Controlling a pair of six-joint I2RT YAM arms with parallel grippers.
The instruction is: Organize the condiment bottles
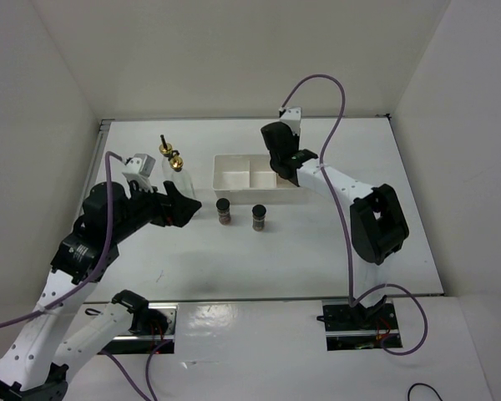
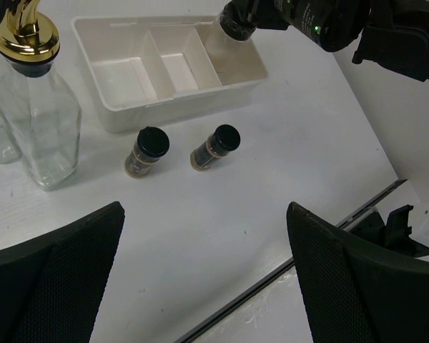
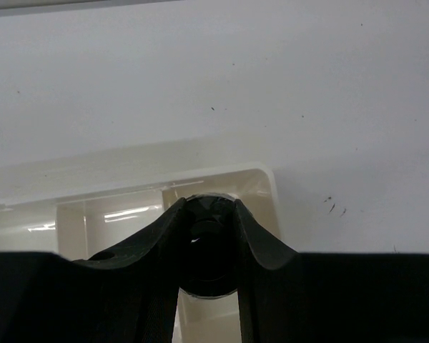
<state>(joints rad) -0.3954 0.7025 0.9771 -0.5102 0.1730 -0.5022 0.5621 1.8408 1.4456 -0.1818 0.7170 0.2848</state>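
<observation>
Left arm: rises from the near-left corner with a bent elbow, its forearm stretching toward the middle of the desk (image 1: 317,251).
Left gripper (image 1: 184,205): fingers spread wide with nothing between them, pointing toward the two dark jars and sitting just on the near side of the glass bottles.
Right arm: comes up from the near edge with the elbow folded out toward the right edge. The forearm angles back toward the far edge and the wrist tips down over the tray.
Right gripper (image 3: 209,236): fingers clamped on the black cap of the whitish jar.
Whitish jar (image 2: 225,43): upright in the tray's right-hand compartment. Whether its base rests on the floor of the compartment cannot be told.
Tray (image 1: 234,194): white with three compartments, lying mid-desk toward the far edge, its long side parallel to that edge.
First dark jar (image 1: 223,210): upright and black-capped, just on the near side of the tray, apart from it.
Second dark jar (image 1: 260,217): upright, beside the first on its right, with a gap between them.
First glass bottle (image 1: 164,155): tall, clear and gold-topped, standing left of the tray toward the far-left corner.
Second glass bottle (image 1: 178,171): just beside the first on its near side, closest to the left gripper.
</observation>
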